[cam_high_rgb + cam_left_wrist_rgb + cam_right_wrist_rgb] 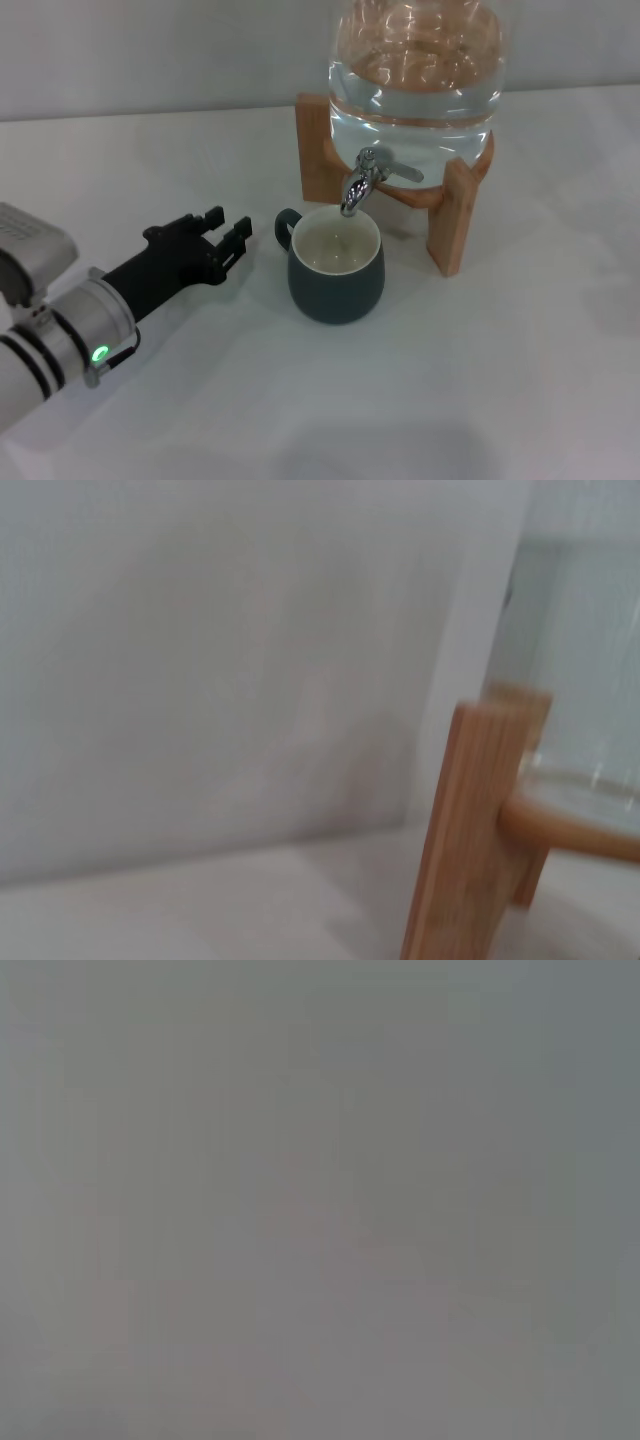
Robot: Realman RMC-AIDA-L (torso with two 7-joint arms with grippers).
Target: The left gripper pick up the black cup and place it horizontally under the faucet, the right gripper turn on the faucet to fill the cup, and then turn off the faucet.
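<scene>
The left gripper [228, 232] hangs just left of the cup [336, 265], fingers slightly spread, holding nothing. The cup stands upright, mouth up, long axis vertical, handle toward the gripper, right under the faucet [362, 182]. A stray nudge from those fingers could shift it off the spout, spilling water. The right gripper is out of view.
</scene>
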